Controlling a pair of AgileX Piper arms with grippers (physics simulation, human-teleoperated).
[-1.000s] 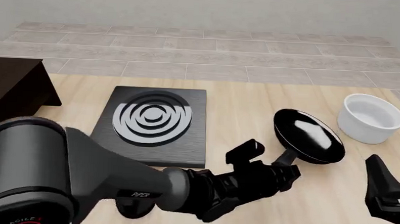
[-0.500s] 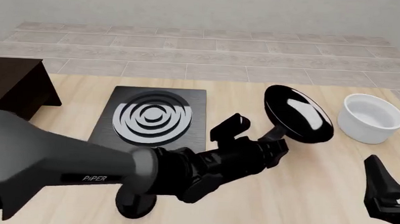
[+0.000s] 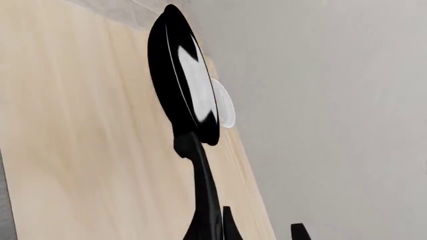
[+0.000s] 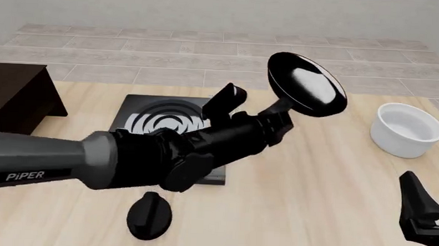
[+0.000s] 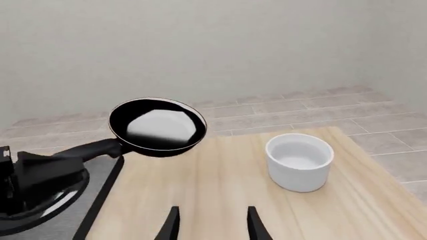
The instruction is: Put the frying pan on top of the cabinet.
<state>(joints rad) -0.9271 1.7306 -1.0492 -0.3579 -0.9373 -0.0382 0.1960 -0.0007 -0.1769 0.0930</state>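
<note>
Frying pan (image 4: 307, 84) held aloft by its handle in the left gripper (image 4: 275, 122), steeply tilted; cabinet (image 4: 13, 97) well apart. Right gripper (image 5: 211, 225) parted, unladen; a slack grasp could let the pan pivot or drop.

Front view looks down over the worktop (image 4: 327, 189); both wrist views look along their fingers; all three share the pan (image 4: 307, 84) and bowl (image 4: 407, 130).

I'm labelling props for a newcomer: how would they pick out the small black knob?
Start at the black stove plate with silver rings on the wooden table. Nearer the camera, under the left arm, lies the knob: a small black lump, unlike the white bowl.
</note>
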